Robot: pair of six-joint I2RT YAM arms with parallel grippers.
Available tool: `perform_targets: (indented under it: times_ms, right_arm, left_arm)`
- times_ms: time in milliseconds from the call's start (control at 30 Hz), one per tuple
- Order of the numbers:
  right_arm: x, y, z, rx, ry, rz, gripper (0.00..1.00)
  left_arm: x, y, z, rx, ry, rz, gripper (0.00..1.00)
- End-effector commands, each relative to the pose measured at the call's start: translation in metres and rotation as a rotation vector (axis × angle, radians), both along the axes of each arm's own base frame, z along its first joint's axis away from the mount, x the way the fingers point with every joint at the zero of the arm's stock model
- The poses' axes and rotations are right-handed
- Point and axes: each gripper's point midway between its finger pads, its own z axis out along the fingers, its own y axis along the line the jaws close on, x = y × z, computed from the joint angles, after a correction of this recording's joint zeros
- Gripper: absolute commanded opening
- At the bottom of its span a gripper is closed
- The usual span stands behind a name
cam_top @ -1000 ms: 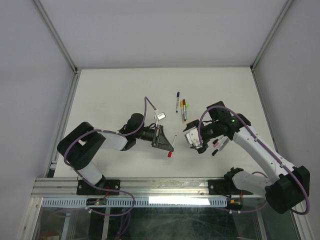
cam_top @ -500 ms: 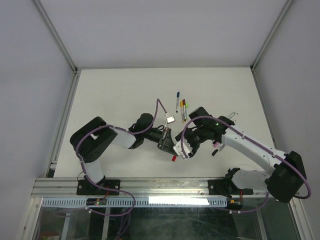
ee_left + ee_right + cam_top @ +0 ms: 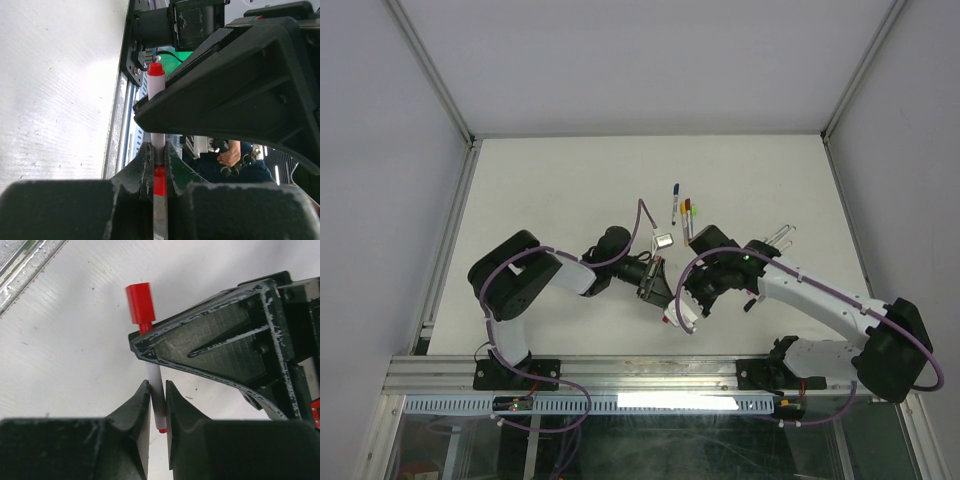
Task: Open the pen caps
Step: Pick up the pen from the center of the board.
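A slim white pen [image 3: 156, 390] with a red cap [image 3: 140, 302] is held in the air between my two grippers, low over the table [image 3: 540, 190]. My left gripper [image 3: 159, 147] is shut on the pen's red band [image 3: 159, 180], and the white barrel runs on to a small red end [image 3: 155, 70]. My right gripper [image 3: 157, 385] is shut on the white barrel, with its jaws touching both sides. The left gripper's black finger [image 3: 215, 345] crosses just behind the cap. In the top view the left gripper [image 3: 658, 288] and right gripper [image 3: 678, 314] meet near the table's front middle.
More capped pens lie behind the grippers: a blue-ended one [image 3: 675, 200] and a small cluster [image 3: 688, 213]. Other pens [image 3: 754, 297] lie under the right forearm. The aluminium front rail [image 3: 620, 372] runs just in front of the grippers.
My right arm swung left to the pen in the left gripper, and its jaws closed from wide open onto the barrel. The left arm shifted slightly right, still gripping.
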Motion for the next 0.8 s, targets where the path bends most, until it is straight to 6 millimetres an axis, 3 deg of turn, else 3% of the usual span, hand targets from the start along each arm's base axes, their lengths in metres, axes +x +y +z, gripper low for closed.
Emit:
perform_targets:
  times_ms: [0,200,767]
  right_arm:
    - [-0.001,0.003,0.003,0.021,-0.029,0.023,0.11]
    - [-0.004,0.002,0.005,0.048,-0.020,-0.002,0.00]
    - [-0.003,-0.003,0.013,0.152,0.040,-0.115,0.00]
  left_arm:
    - [0.001,-0.007,0.017,-0.059,-0.037,-0.016,0.05]
    - [0.000,-0.004,0.022,-0.077,-0.049,0.010,0.20]
    - [0.005,0.007,0.025,-0.098,-0.079,0.081,0.47]
